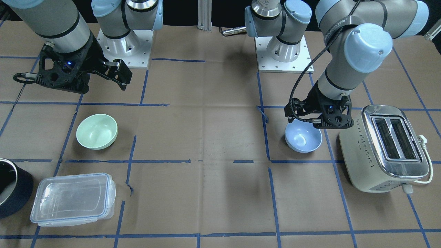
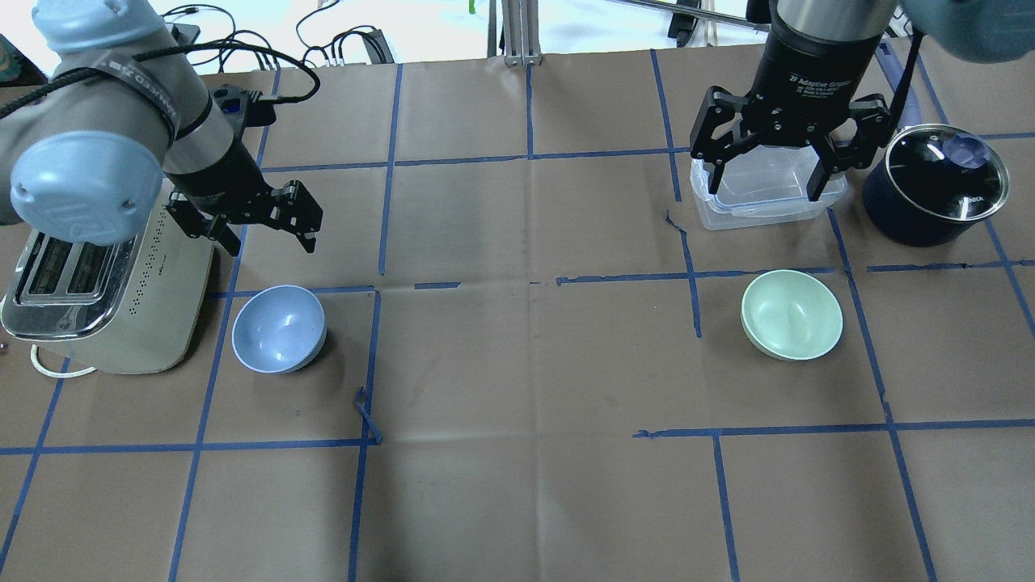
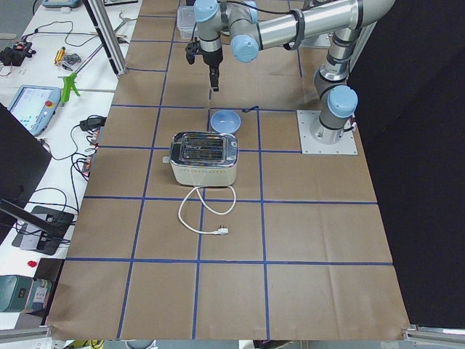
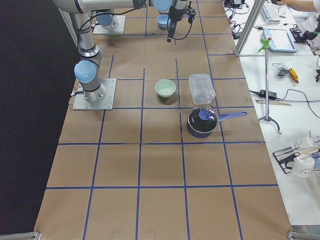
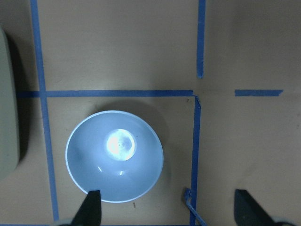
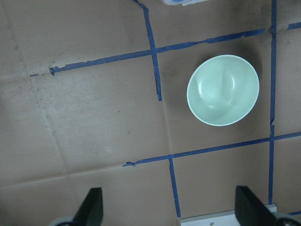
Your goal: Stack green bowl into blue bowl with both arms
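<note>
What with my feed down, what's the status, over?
Both open, empty: left gripper over edge of blue bowl, right gripper off green bowl. Bowls apart, unstacked; toaster beside blue bowl.

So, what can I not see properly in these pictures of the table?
Small round pale blue bowl: front-facing view, far rim hidden behind the left gripper.
Clear rectangular plastic container: overhead view, far edge partly covered by the open right gripper.
Dark round pot: front-facing view, cut off by the left edge.
Cream toaster with chrome top: slots too dark to see inside.
</note>
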Robot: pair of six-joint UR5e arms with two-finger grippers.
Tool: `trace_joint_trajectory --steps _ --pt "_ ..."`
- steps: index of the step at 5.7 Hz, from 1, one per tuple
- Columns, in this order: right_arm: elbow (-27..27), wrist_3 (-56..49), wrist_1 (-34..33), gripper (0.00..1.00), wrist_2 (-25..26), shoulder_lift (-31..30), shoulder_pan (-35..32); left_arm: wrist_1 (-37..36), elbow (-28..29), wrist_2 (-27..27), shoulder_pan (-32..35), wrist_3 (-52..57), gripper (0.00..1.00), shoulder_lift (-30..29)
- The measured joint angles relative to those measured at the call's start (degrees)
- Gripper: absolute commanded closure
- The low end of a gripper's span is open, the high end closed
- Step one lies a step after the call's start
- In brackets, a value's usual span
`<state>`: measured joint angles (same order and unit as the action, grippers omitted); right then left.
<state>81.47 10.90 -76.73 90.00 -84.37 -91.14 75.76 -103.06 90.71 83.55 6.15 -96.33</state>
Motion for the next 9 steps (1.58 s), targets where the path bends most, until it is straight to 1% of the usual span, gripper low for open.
trace_joint_trajectory --steps 2,3,4,5,6,7,8,9 --pt "-0.1 0.0 -0.1 0.00 0.0 0.0 0.0 -9.8 -8.3 -0.2 0.1 -0.2 0.04 -2.9" --pt "-0.1 0.0 -0.1 0.00 0.0 0.0 0.0 -13.1 -10.7 -0.2 0.2 -0.2 0.04 -4.6" --pt "0.0 0.0 0.0 0.00 0.0 0.0 0.0 -14.4 -11.2 -0.1 0.2 -0.2 0.23 -6.6" --pt "0.0 -0.2 -0.1 0.00 0.2 0.1 0.2 -15.0 -11.1 0.0 0.2 -0.3 0.63 -8.4" --pt "0.0 -2.2 -0.3 0.00 0.3 0.2 0.9 -15.3 -11.0 0.2 0.2 0.0 0.92 -9.2" --pt "0.2 -7.2 -0.4 0.00 0.5 0.2 4.0 -15.0 -10.7 0.6 0.2 0.3 1.00 -9.0" --pt "1.1 -14.8 -0.5 0.00 0.5 0.1 9.7 -14.6 -10.3 0.9 0.4 0.1 1.00 -8.7" --pt "3.5 -22.4 -1.9 0.00 0.4 0.1 16.0 -14.5 -10.1 1.0 0.7 -0.2 1.00 -8.4"
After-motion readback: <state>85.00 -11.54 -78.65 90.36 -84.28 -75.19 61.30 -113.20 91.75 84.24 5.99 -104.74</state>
